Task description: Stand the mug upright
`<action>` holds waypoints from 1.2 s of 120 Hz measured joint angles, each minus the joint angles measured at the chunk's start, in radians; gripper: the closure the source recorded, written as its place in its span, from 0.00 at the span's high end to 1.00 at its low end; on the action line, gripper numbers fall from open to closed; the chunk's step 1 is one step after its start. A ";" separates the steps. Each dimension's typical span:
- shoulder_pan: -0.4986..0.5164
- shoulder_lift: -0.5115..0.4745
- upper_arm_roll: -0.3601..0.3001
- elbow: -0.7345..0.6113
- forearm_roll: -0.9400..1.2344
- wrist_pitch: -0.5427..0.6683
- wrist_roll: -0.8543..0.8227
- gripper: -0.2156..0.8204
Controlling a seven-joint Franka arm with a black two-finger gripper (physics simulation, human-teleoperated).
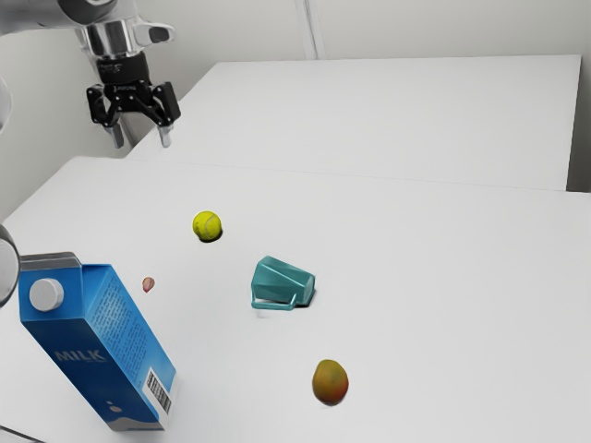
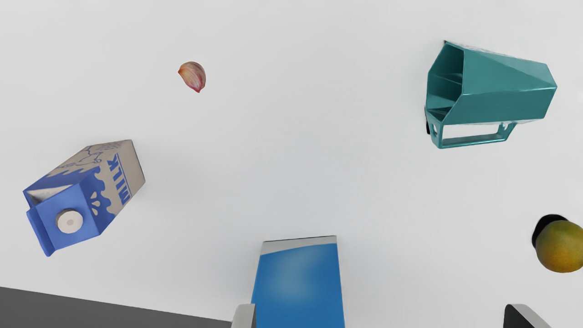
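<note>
1. In the wrist view, a blue-and-beige milk carton [image 2: 98, 182] is standing beyond the garlic clove, on the side facing away from the mug.
2. At the lower left of the exterior view, a blue milk carton [image 1: 106, 346] is standing upright, its white cap facing out; in the wrist view its blue side is appearing between the two fingertips, nearer to one of them.
3. At the upper left, the arm [image 1: 55, 17] is reaching in and the gripper [image 1: 142, 144] is hanging above the table [image 1: 416, 258], well apart from the mug. Its fingers are standing wide apart and holding nothing.
4. At the exterior view's left, just right of the blue carton's upper end, the garlic clove [image 1: 149, 285] is lying on the table.
5. Left of centre and higher in the exterior view, a yellow-green tennis ball [image 1: 207, 224] is resting on the table.
6. Near the middle of the exterior view, the teal mug [image 1: 286, 280] is lying on its side. Its mouth is facing the exterior view's left, its base is pointing to the exterior view's right, and its handle is running along the side toward the bottom of the frame.
7. Below the mug and a little to the exterior view's right, a green-and-orange mango [image 1: 331, 381] is resting on the table, apart from the mug.
</note>
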 joint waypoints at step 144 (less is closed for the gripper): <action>0.222 0.210 -0.113 -0.787 -1.340 0.664 0.766 0.78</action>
